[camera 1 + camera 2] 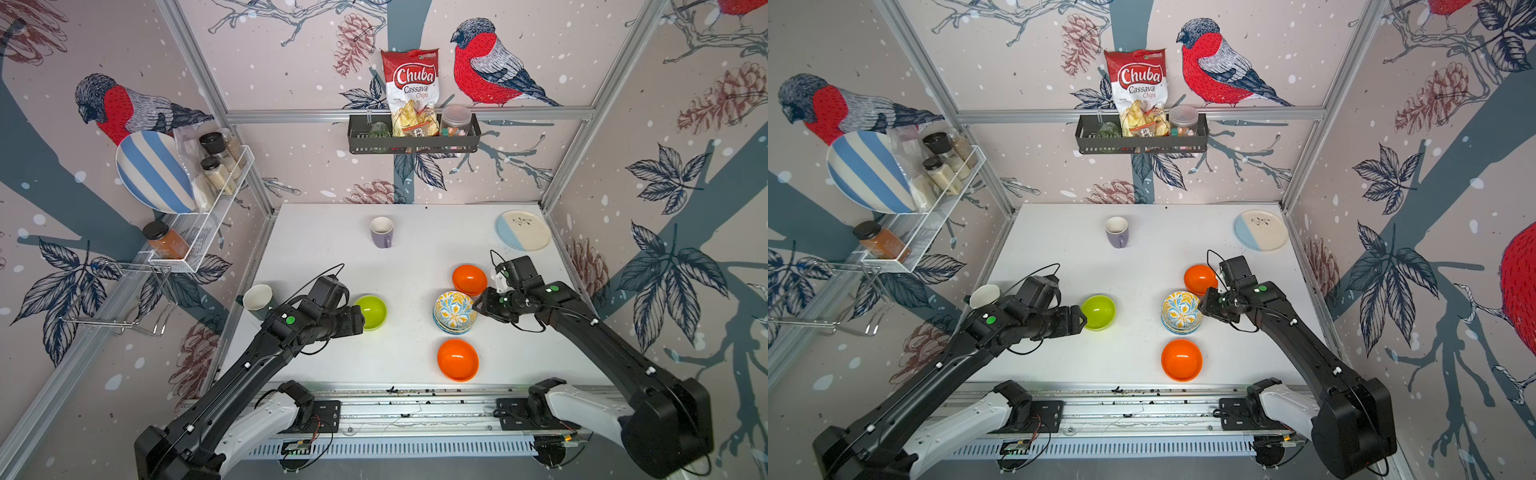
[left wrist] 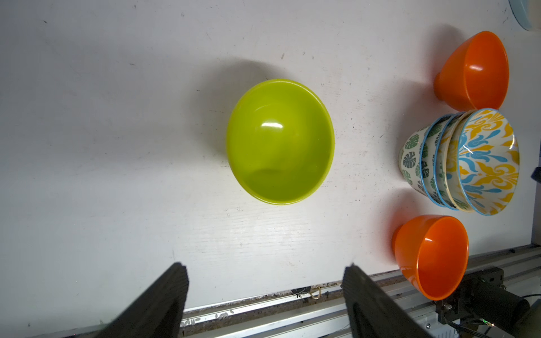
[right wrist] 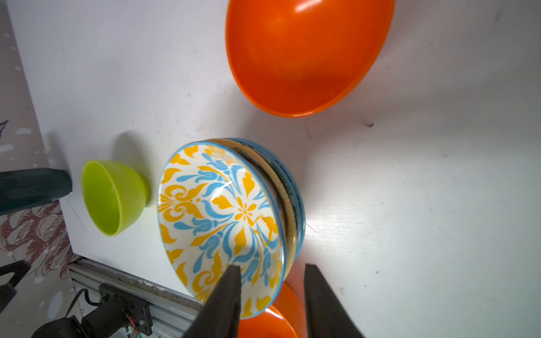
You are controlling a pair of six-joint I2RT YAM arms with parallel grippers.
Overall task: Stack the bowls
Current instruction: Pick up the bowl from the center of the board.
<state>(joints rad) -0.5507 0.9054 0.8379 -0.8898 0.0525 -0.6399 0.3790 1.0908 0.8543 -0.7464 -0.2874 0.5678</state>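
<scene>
A stack of bowls [image 1: 455,313] stands right of centre, a yellow and blue floral bowl [image 3: 216,210] on top and green-leaf print bowls [image 2: 412,158] beneath. My right gripper [image 3: 272,267] is open at the stack's right side, its jaws still moving and not around the top bowl's rim. One orange bowl [image 1: 469,279] sits just behind the stack, another orange bowl [image 1: 457,359] in front of it. A lime green bowl [image 1: 371,311] stands alone to the left. My left gripper [image 2: 265,267] is open and empty, just left of the lime bowl [image 2: 281,143].
A purple mug [image 1: 381,232] stands at the back centre and a cream-and-blue plate [image 1: 523,230] at the back right corner. A white cup [image 1: 257,296] sits at the table's left edge beside my left arm. The metal rail [image 1: 415,407] runs along the front.
</scene>
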